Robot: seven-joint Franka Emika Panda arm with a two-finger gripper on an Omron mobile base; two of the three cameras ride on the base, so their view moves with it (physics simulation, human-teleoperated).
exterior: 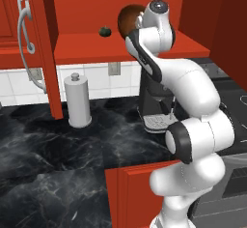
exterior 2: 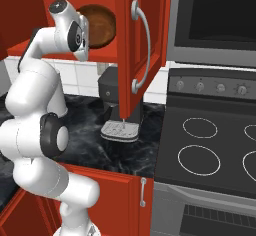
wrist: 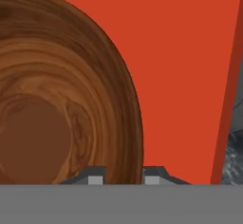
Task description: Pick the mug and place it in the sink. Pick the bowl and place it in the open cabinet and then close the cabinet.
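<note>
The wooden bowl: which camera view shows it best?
The hand view shows the bowl best: its grain and rim are close and sharp, with the claw astride the rim. In the left base view, the arm hides most of the bowl. In the right base view, the arm and cabinet door cover part of it.

Home kitchen: red cabinet (exterior: 120, 14) w/ silver handles, black marble counter (exterior: 53, 145), white tile backsplash, stove (exterior 2: 210, 145) w/ ring burners, coffee machine (exterior 2: 117, 110), paper-towel roll (exterior: 77, 101).
</note>
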